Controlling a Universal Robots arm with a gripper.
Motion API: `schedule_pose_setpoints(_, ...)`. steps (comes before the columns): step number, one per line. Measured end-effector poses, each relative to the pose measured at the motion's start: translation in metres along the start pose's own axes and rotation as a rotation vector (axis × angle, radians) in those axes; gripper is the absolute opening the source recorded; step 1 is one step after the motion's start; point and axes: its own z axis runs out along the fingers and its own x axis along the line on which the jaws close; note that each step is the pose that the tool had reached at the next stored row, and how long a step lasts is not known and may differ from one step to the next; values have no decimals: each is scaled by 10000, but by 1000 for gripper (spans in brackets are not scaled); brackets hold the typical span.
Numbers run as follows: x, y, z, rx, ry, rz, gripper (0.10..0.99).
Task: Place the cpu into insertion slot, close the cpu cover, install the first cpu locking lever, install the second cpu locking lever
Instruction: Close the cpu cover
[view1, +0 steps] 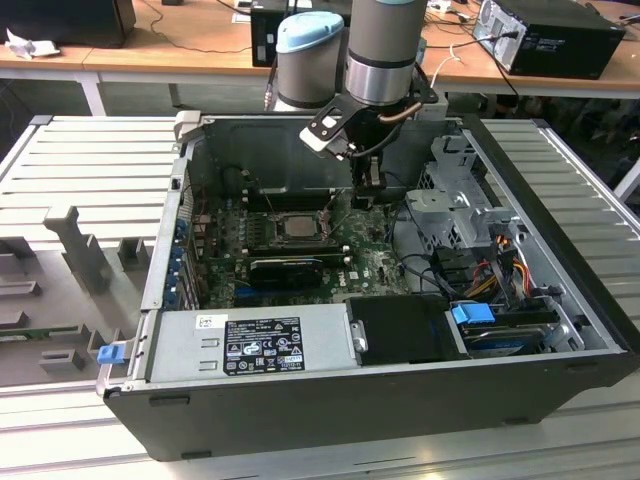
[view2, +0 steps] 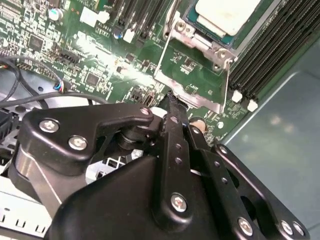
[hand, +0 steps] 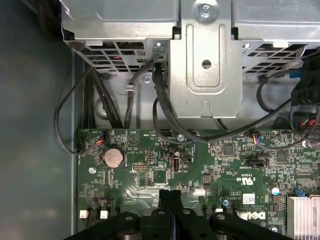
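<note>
The cpu (view1: 297, 226), a pale square chip, lies in the insertion slot (view1: 272, 228) on the motherboard; the second wrist view shows the cpu (view2: 225, 15) seated inside the slot's dark rim (view2: 190, 21). The cpu cover (view2: 190, 91), a thin metal frame with a window, is swung open away from the chip, and green board shows through it. My gripper (view1: 366, 200) hangs over the board on the exterior view's right of the slot. Its black fingertips (view2: 172, 98) are shut together with nothing between them, right at the cover's free edge. In the first wrist view the gripper (hand: 170, 196) is just above the board.
A grey power-supply box (view1: 250, 340) fills the case's near side. A metal drive cage (view1: 450, 210) with black cables (hand: 160, 95) stands close beside the gripper. A black heatsink block (view1: 290, 268) lies near the slot, and long black memory slots (view2: 270, 50) run along it.
</note>
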Motion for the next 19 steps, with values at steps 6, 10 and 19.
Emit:
schedule_pose_setpoints(6, -1, -72, -2, 0, 1, 0, 106)
schedule_pose_setpoints(10, -1, -127, -4, 0, 1, 0, 106)
schedule_pose_setpoints(19, -2, -244, -8, 0, 1, -1, 106)
